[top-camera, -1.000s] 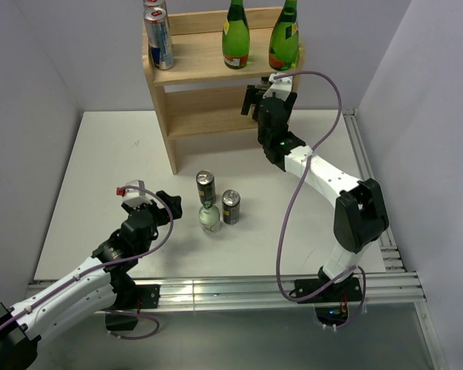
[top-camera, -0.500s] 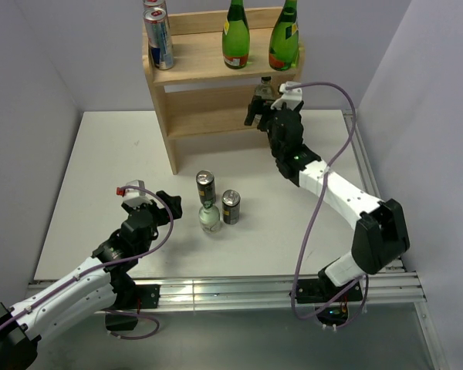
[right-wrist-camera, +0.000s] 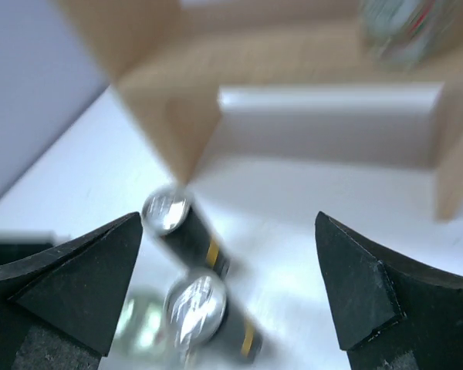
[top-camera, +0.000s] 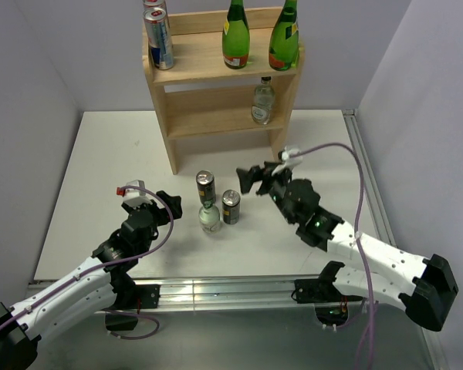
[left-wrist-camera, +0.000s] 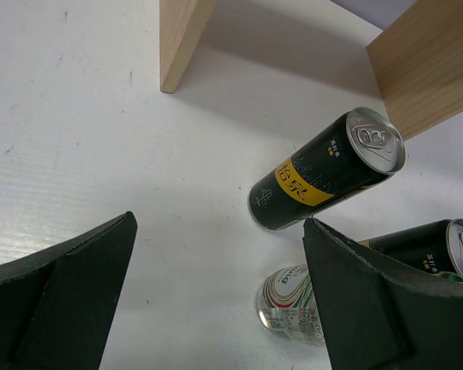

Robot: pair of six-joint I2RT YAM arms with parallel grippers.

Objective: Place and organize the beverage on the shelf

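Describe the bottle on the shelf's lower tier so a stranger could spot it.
Find the wooden shelf at the back of the table. On its lower tier, right end, stands a small clear bottle, alone there, unlike the green bottles above.

Matt pale wooden shelf (top-camera: 216, 71)

On the pale wooden shelf (top-camera: 204, 68) at the white desk's (top-camera: 100, 162) far edge stand silver-blue cans (top-camera: 160, 40) top-left, green glass bottles (top-camera: 235, 38) top-right and a clear glass bottle (top-camera: 263, 102) lower-right, with two black cans (top-camera: 206, 187) and a small clear bottle (top-camera: 210, 220) before it.
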